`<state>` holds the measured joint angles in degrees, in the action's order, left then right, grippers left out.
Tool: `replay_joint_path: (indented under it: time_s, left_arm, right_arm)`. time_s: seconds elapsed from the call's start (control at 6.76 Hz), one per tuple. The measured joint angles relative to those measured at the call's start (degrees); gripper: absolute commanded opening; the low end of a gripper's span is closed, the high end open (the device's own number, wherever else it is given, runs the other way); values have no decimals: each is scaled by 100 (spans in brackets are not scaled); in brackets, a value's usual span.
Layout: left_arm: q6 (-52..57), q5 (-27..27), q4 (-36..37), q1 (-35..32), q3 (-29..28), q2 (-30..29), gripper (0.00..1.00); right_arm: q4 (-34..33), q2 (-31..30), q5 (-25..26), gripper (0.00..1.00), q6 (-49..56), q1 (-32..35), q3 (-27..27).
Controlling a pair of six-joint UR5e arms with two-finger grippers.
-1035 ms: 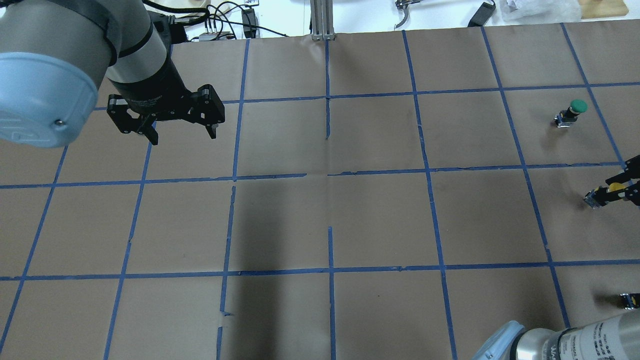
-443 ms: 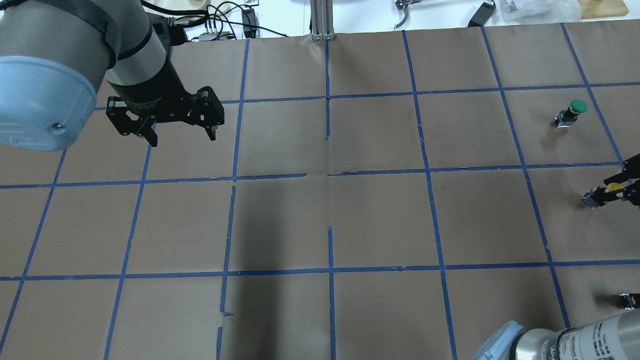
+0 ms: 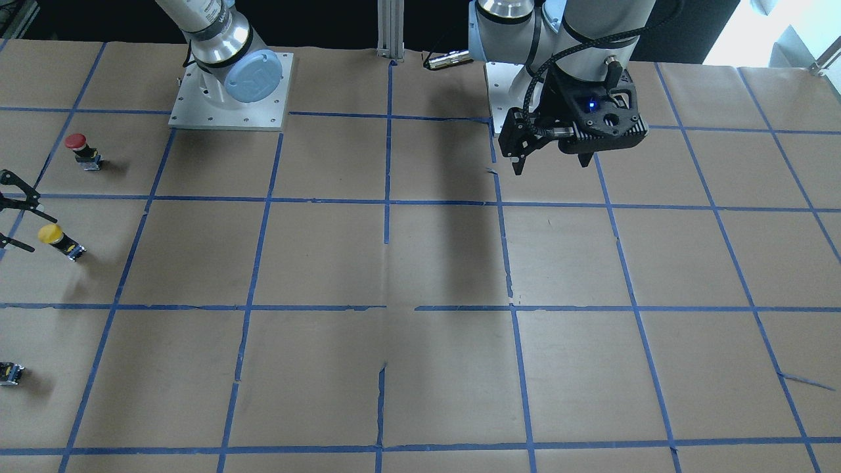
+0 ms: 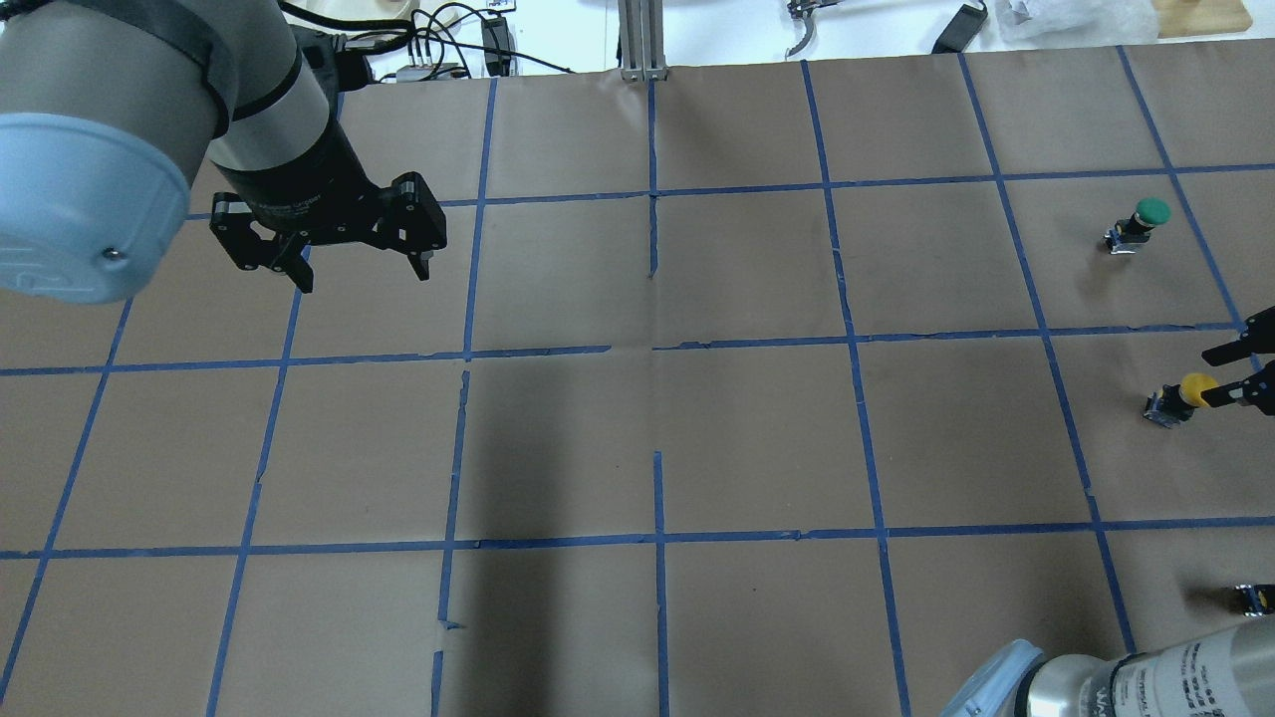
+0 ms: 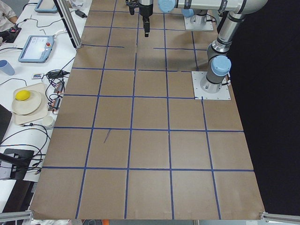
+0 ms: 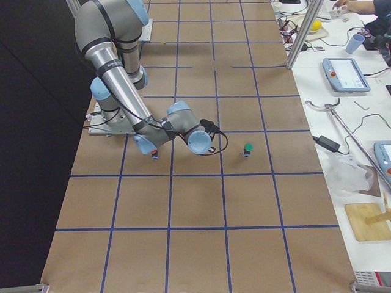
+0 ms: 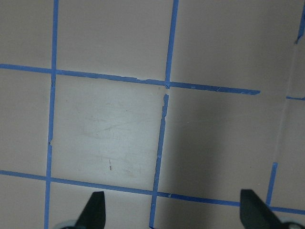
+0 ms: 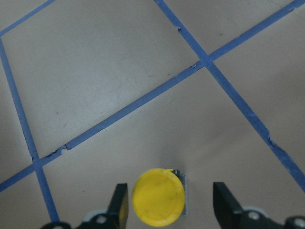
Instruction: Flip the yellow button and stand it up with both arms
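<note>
Seemingly the yellow button (image 4: 1185, 388) stands cap-up at three o'clock on the table (image 4: 757, 438), untouched between the right gripper's (image 4: 1210, 377) spread jaws, leaving only withdrawal, while the left gripper (image 4: 367, 279) hangs spread and empty at ten o'clock.

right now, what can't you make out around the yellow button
base of the yellow button: right wrist view, mostly hidden under its own cap.
right gripper body: overhead and front-facing views, cut off by the frame edge.
small dark part: overhead view, cut by the edge, too small to identify.
</note>
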<state>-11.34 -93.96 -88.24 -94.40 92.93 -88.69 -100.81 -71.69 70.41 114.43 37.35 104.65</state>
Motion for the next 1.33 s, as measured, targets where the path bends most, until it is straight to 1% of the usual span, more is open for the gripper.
replay_joint_path:
  time_s: [0.3, 0.44, 0.59, 0.74, 0.89, 1.03, 1.33]
  left_arm:
    - [0, 1, 0, 0, 4, 1, 100]
    - [0, 1, 0, 0, 6, 1, 100]
    - [0, 1, 0, 0, 6, 1, 100]
    - [0, 1, 0, 0, 6, 2, 100]
    - [0, 1, 0, 0, 8, 5, 100]
    - [0, 1, 0, 0, 12, 6, 100]
    - [0, 1, 0, 0, 14, 9, 100]
  right_arm:
    - [6, -62, 48, 100, -393, 39, -43]
    - [12, -171, 237, 100, -825, 173, -146]
    - [88, -388, 527, 100, -1504, 420, -299]
    - [332, -714, 750, 100, -2368, 697, -461]
    - [653, -1138, 978, 100, -3471, 1021, -573]
    - [954, -1620, 1249, 100, -4920, 1498, -618]
    - [1353, -2269, 1546, 100, -8108, 2719, -661]
